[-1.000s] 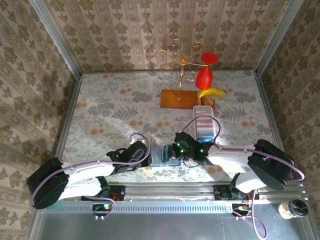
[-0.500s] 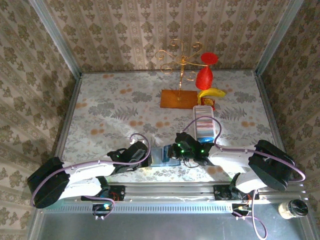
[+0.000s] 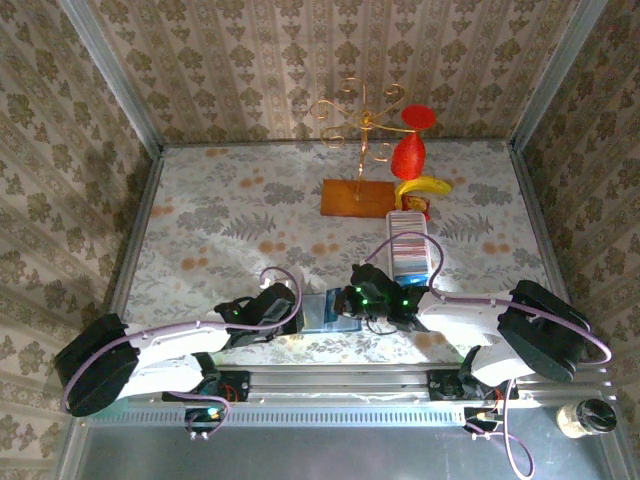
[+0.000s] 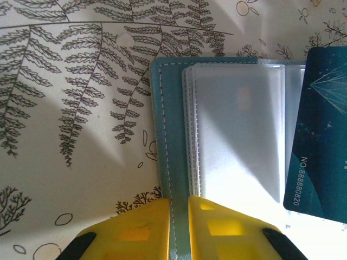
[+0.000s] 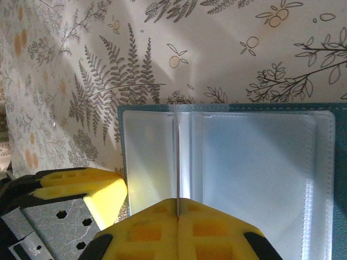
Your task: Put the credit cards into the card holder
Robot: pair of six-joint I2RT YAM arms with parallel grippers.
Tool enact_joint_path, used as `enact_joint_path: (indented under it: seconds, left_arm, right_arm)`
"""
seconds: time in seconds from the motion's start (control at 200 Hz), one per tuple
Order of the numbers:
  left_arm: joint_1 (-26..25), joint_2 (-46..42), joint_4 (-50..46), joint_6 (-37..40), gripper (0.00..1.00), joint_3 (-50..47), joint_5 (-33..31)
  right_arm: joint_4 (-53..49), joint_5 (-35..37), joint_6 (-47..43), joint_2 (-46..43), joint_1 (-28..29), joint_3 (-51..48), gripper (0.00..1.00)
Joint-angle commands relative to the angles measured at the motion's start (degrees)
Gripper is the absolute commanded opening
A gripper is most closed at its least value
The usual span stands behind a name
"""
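Right end effector (image 5: 178, 208) low, card (image 4: 320, 135) over holder (image 5: 244, 108)

A flower-patterned desk (image 3: 200, 220) fills the middle of the frame, walled by patterned paper. At lower centre lies the teal card holder (image 3: 322, 312), opened flat. The left gripper (image 3: 297, 312) reaches its left edge and the right gripper (image 3: 350, 308) its right edge; their fingers are too small here to tell how they stand. Just up and right of the holder, a long white tray (image 3: 407, 216) carries a row of credit cards (image 3: 408, 250). Above it stand a yellow banana (image 3: 423, 186), a red goblet (image 3: 408, 150) and a gold wire stand (image 3: 358, 115). A lidded jar (image 3: 585, 418) sits at lower right.
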Motion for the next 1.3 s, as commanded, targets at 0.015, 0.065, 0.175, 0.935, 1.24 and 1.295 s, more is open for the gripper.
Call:
enact_joint_path:
  seconds: [0.015,0.065,0.175,0.935,1.24,1.295]
  left_arm:
    - [-0.55,0.66,0.10,-1.11,0.17,1.19,-0.97]
    - [-0.50,0.68,0.10,-1.11,0.17,1.27,-0.97]
    - [-0.58,0.60,0.10,-1.11,0.17,1.24,-1.05]
    - [-0.94,1.14,0.54,-1.37,0.16,1.15,-1.23]
    - [-1.15,1.20,0.63,-1.47,0.16,1.06,-1.40]
    - [-1.11,1.21,0.63,-1.46,0.16,1.07,-1.40]
  right_arm:
    - [0.72,2.14,0.99,-0.47,0.36,-1.20,0.00]
    - [0.64,2.28,0.99,-0.47,0.36,-1.37,0.00]
    - [1.38,2.10,1.24,-0.29,0.36,-1.80,0.00]
    - [4.02,-0.67,3.69,0.62,0.44,-3.14,0.00]
    - [4.73,-3.78,3.86,1.54,0.46,-3.27,0.00]
    - [5.20,-4.35,3.98,1.80,0.45,-3.34,0.00]
